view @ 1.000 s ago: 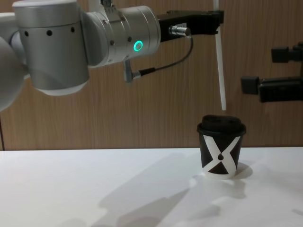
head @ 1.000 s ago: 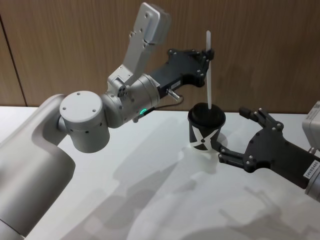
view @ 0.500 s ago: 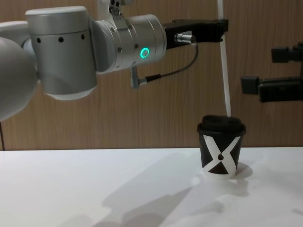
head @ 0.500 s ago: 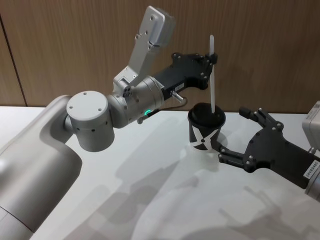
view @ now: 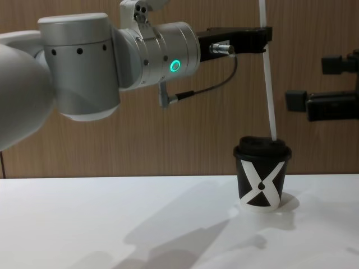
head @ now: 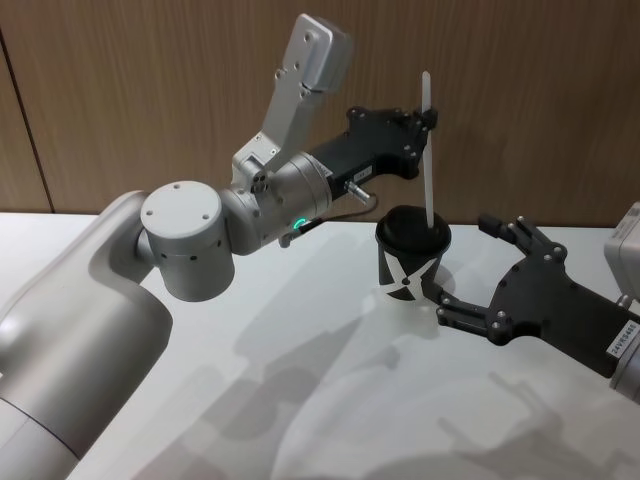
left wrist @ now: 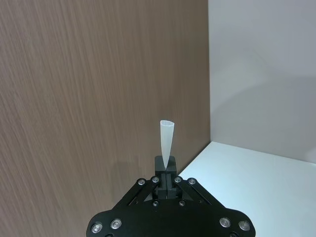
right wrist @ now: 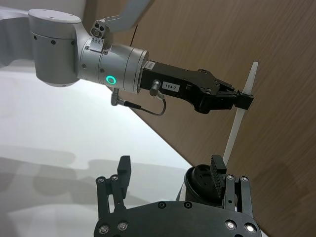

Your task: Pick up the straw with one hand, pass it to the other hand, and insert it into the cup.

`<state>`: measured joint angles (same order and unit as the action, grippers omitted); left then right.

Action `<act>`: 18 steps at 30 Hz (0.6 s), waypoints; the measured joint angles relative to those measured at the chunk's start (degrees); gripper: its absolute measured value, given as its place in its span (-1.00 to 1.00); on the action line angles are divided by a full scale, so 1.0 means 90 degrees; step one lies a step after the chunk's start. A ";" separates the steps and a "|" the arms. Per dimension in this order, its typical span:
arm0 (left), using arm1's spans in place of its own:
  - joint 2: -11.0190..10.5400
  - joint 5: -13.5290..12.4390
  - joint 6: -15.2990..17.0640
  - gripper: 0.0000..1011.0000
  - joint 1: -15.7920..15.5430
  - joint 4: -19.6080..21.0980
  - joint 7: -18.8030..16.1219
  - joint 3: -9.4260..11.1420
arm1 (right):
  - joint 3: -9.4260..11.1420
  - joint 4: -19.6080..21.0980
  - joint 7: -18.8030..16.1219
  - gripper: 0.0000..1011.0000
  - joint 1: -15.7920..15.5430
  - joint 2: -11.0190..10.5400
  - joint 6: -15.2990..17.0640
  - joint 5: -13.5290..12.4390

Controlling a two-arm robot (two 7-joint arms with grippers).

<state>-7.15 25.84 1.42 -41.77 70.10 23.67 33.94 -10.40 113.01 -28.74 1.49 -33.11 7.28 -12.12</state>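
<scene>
Nearest, the right end effector (head: 475, 270), all black, hovers just beside the cup (head: 410, 264) with its fingers spread apart and nothing between them. The cup stands upright on the white bench (head: 300, 400). Above it, the left end effector (head: 430, 118), joined to a silver wrist with a green ring, pinches the straw (head: 428, 150) near its top; the straw hangs nearly vertical, its lower tip at the lid. Behind stands a wood-panelled wall (head: 150, 90).

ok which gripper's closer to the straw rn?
Left. The left gripper is shut on the straw near its top, above the cup. The right gripper sits open beside the cup, apart from the straw.
</scene>
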 joint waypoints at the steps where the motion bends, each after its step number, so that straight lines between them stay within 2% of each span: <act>1: 0.0009 -0.0003 -0.0005 -1.00 -0.0005 -0.0016 0.0003 -0.0002 | 0.0000 0.0000 0.0000 0.98 0.0000 0.0000 0.0000 0.0000; 18: 0.0157 -0.0102 -0.0019 -1.00 -0.0055 -0.0275 0.0052 -0.0030 | 0.0000 0.0000 0.0000 0.98 0.0000 0.0000 0.0000 0.0000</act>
<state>-5.74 24.93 1.25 -42.26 67.62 24.14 33.67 -10.40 113.01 -28.74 1.49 -33.11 7.28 -12.12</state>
